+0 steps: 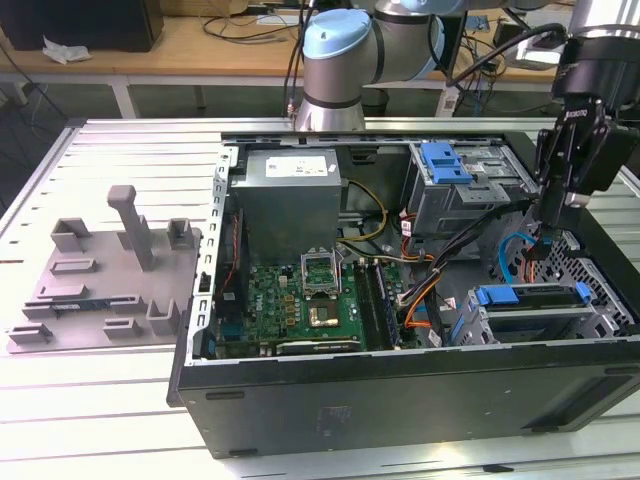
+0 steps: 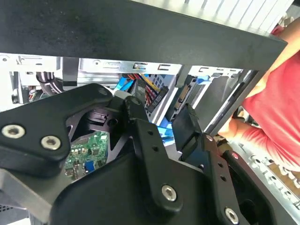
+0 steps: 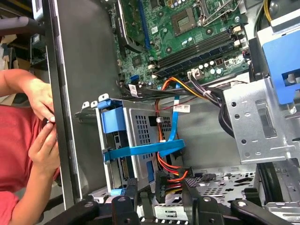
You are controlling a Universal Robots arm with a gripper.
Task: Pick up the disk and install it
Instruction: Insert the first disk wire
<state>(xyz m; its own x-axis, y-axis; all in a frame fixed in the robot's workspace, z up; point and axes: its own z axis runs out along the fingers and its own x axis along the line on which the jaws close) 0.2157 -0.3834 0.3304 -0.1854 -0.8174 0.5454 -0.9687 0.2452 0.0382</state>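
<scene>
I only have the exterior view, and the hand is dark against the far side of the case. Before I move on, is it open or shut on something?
Observer: Open. In the first wrist view the hand has its fingers apart with nothing gripped between them.
Operator: What is below that gap?
Observer: Red and orange cables run down towards it, beside the drive cage.
Operator: Is anyone close to the case?
Observer: Yes. A person's hands are just outside the case wall, held together near its edge.
</scene>
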